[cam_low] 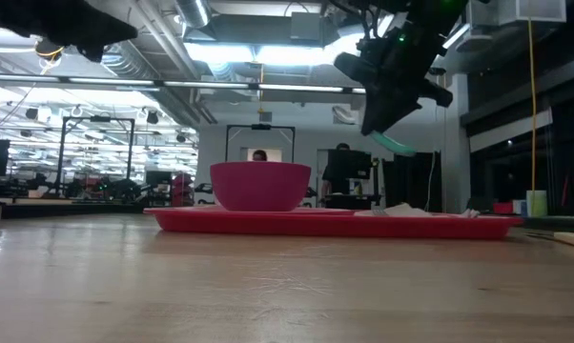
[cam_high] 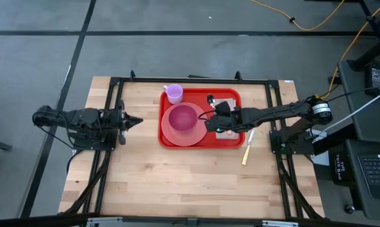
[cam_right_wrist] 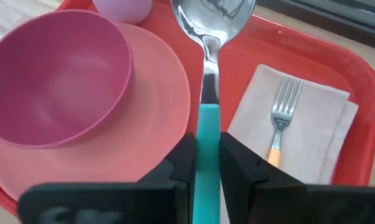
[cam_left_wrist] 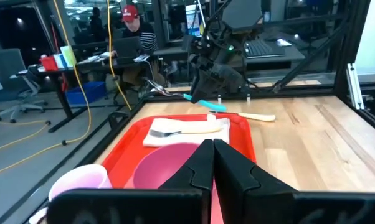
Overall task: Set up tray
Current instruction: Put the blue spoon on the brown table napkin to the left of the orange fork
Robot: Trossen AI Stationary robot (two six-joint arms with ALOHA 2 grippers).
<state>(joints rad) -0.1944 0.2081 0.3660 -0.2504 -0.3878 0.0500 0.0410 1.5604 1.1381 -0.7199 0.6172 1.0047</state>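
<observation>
Tray (cam_high: 168, 140) is sitting mid-frame while the right gripper (cam_high: 210, 122), reaching leftward above it, is clamping a teal-handled spoon (cam_right_wrist: 207, 93); the left gripper (cam_high: 134, 120) is waiting closed at frame left.

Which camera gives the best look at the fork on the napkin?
The right wrist view: the fork lies on the napkin, tines clearly visible. The left wrist view shows it smaller; in the high view the right arm covers it; the low view doesn't show it.

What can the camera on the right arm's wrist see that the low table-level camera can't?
Only the right wrist view shows the fork lying on the napkin. Only the low view shows the room beyond the table. Both show the pink bowl and the red tray.
</observation>
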